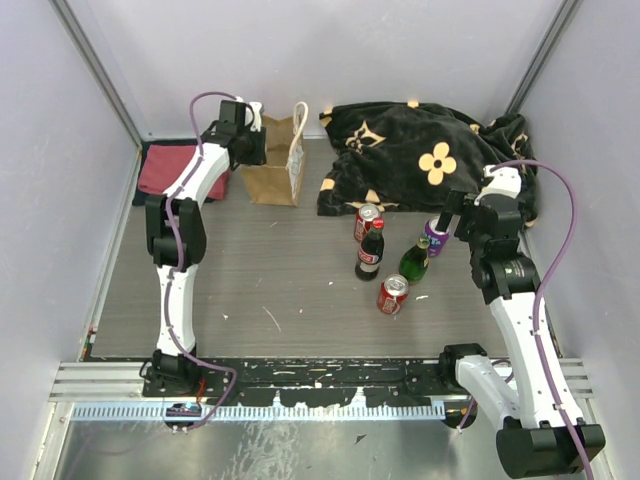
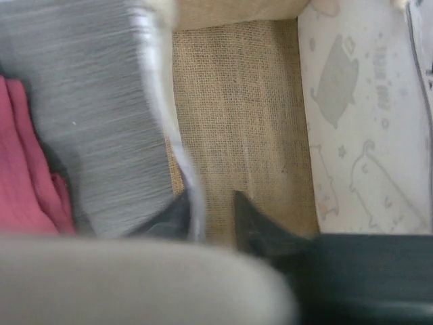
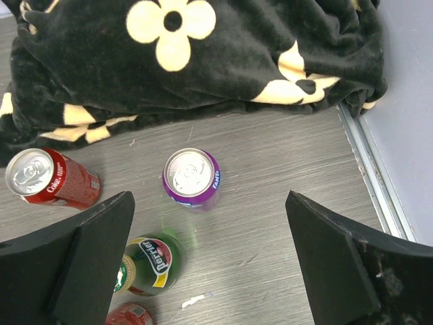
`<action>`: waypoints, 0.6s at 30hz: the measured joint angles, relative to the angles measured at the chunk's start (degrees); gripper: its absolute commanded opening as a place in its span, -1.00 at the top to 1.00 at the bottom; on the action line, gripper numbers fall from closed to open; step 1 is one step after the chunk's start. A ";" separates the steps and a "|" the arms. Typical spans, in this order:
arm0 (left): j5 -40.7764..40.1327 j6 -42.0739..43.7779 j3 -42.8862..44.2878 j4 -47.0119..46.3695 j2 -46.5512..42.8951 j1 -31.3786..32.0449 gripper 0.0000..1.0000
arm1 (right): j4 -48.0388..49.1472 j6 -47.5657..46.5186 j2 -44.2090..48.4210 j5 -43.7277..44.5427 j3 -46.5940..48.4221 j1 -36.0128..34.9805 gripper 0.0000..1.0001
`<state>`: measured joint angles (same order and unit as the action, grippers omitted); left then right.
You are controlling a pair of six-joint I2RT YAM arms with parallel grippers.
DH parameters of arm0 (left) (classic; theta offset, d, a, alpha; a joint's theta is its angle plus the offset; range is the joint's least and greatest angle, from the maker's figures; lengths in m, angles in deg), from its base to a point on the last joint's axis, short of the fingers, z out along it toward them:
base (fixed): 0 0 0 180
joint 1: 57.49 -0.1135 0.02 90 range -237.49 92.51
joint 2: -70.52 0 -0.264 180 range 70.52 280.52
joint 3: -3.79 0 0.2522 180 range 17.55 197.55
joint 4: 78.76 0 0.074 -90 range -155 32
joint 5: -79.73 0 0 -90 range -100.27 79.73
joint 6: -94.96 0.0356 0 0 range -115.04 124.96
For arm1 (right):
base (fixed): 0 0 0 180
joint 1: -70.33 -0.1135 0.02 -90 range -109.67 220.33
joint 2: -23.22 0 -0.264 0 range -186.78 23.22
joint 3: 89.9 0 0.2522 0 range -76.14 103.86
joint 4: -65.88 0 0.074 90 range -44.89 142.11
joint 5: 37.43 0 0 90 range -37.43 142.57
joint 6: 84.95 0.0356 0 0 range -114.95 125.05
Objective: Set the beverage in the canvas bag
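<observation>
The canvas bag (image 1: 270, 182) stands upright at the far left, just beside a red towel (image 1: 165, 168). The left arm reaches over it. The left gripper (image 2: 210, 203) points down, its fingers narrowed either side of a cream handle (image 2: 177, 145); whether they pinch it cannot be told. The right gripper (image 3: 210, 198) hangs spread wide above the purple can (image 3: 191, 177).

We see a grey wood-grain table (image 1: 280, 300) boxed in by plain, faintly lilac walls: a back wall (image 1: 330, 50), a left wall (image 1: 50, 200) and a right wall (image 1: 600, 130). Two metal posts (one in each far corner) slant up out of view, the left post (image 1: 98, 70) and the right post (image 1: 542, 55). A metal trim (image 3: 369, 169) lines the table's right edge. Along the near edge runs an aluminium rail (image 1: 100, 378), with a scuffed steel sheet (image 1: 300, 450) below it. The light is soft and even, and shadows are faint.
</observation>
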<state>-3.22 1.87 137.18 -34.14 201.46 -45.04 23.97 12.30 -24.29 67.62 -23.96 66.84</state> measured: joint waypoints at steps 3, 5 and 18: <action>-0.15 0.11 -0.39 -0.09 0.59 -0.04 1.00 | -0.76 0.00 0.00 -0.15 1.95 0.00 -1.00; 0.00 -0.04 -2.23 -0.35 -0.83 -0.15 1.00 | -1.20 0.02 0.00 -0.24 4.26 0.00 -1.00; 0.57 -6.64 -33.94 2.75 -37.03 3.78 1.00 | -6.97 0.26 4.13 -2.03 15.69 0.00 -1.00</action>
<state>-2.65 -4.77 103.24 -31.39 164.43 -41.26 17.00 12.56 -20.16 65.59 -8.26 66.84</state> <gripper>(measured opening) 0.121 0.999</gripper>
